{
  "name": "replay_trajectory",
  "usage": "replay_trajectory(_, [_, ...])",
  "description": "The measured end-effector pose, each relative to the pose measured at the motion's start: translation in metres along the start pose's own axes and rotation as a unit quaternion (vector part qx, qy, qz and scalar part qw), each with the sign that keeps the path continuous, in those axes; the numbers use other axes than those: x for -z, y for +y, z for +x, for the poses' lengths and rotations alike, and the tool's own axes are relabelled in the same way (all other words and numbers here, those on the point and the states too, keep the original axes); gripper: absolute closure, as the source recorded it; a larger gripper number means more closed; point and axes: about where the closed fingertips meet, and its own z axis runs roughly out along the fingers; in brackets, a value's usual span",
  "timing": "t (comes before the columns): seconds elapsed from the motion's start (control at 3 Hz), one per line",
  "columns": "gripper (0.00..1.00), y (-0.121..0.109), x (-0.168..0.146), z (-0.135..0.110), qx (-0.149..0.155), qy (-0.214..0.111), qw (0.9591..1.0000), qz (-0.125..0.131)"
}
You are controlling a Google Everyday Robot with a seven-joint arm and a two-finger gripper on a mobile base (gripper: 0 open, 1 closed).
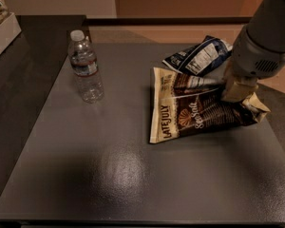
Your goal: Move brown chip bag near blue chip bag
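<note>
The brown chip bag (190, 115), dark brown and cream with "LATE JULY" and "Sea Salt" print, is held up off the grey table (109, 170), right of centre. Its right end is crumpled. My gripper (237, 88) comes down from the upper right and is shut on the bag's right part. The blue chip bag (199, 56), small and navy with a white label panel, lies just behind the brown bag. Their near corners almost touch.
A clear plastic water bottle (85, 68) stands upright at the back left of the table. A white box (2, 30) sits at the far left edge. A darker counter runs along the left, and a tan wall along the back.
</note>
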Motion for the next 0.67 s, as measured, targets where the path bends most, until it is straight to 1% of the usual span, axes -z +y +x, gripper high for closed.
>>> replay_trajectory(0.33, [1.0,-0.034,-0.005,0.0,0.005,0.0,0.9998,0.02])
replay_trajectory(0.67, [0.83,-0.066,-0.017,-0.003,0.017,0.006,0.999,0.041])
